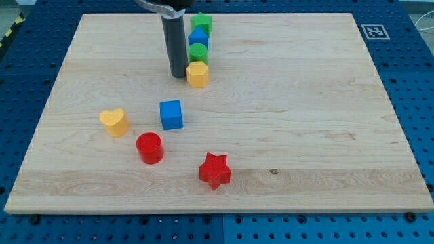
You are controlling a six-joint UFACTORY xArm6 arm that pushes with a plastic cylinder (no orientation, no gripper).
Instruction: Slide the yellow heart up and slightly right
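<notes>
The yellow heart (114, 122) lies at the left of the wooden board (305, 115). My tip (179, 75) rests on the board near the view's top, well up and to the right of the heart and just left of a yellow hexagon block (197, 74). The dark rod rises from the tip to the view's top edge. A blue cube (171, 114) sits right of the heart, a red cylinder (150, 148) below and right of it.
Above the yellow hexagon a column runs up: a green cylinder (198, 52), a blue block (199, 37), a green star (201, 24). A red star (215, 170) lies toward the view's bottom. A fiducial tag (374, 31) marks the board's top right corner.
</notes>
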